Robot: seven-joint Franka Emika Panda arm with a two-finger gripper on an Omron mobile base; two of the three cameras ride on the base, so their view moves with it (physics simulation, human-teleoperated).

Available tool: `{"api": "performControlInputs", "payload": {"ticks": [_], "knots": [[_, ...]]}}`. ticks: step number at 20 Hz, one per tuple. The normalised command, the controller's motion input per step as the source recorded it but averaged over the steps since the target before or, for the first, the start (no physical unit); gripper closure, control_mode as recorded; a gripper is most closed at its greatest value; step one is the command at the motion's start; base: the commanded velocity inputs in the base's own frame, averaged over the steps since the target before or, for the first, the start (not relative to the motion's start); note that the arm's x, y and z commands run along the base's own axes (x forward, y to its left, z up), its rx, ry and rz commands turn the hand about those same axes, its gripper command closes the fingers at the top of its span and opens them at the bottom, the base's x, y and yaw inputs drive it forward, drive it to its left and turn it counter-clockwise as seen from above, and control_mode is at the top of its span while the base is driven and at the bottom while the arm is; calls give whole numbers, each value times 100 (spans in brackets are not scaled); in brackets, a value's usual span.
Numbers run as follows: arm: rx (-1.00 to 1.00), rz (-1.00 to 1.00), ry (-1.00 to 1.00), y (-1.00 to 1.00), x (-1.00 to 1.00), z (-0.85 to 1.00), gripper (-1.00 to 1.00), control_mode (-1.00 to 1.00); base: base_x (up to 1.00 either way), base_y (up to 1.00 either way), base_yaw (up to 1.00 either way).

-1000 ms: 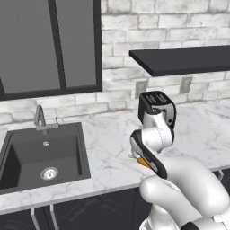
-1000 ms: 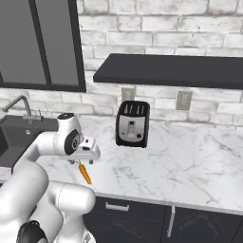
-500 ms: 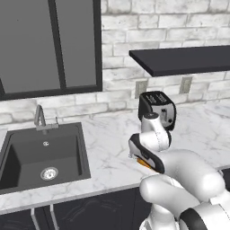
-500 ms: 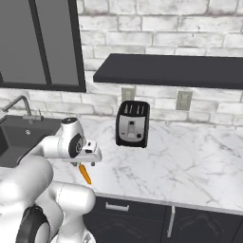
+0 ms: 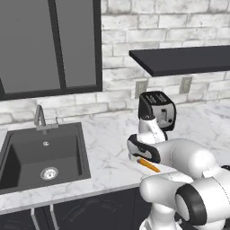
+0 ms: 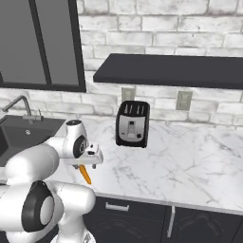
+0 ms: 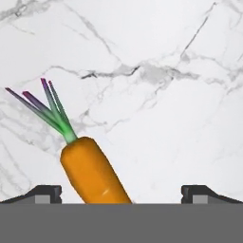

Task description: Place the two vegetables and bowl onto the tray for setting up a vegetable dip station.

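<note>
One of the two vegetables, an orange carrot (image 7: pixel 92 173) with a short green leafy top, lies on the white marble counter near its front edge. The carrot (image 5: pixel 148 165) (image 6: pixel 85 174) sits just below my hand. My gripper (image 7: pixel 124 193) hangs straight over it, open, with its fingertips (image 7: pixel 45 192) wide apart. The carrot's thick end lies between them, left of the middle, untouched. From the base, my gripper (image 6: pixel 86 163) (image 5: pixel 140 157) points down at the counter. The bowl and the tray are out of view.
A black toaster (image 5: pixel 157 110) (image 6: pixel 133 123) stands behind the hand, against the brick wall. A dark sink (image 5: pixel 42 155) with a faucet (image 5: pixel 40 117) lies to the left. A dark shelf (image 6: pixel 166 69) hangs above. Bare marble counter (image 6: pixel 190 161) stretches to the right.
My hand has sunk a little toward the carrot and the arm's links have swung closer to the cameras. The carrot has stayed put and the jaws have stayed wide.
</note>
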Motion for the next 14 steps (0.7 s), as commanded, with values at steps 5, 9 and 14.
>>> {"api": "performControlInputs", "payload": {"ticks": [5,9,14], "knots": [[5,4,12,0,0,-24,-100,-100,0,0,0],[1,4,7,1,2,-33,-100,-100,0,0,0],[0,3,1,6,0,-38,-100,-100,0,0,0]]}}
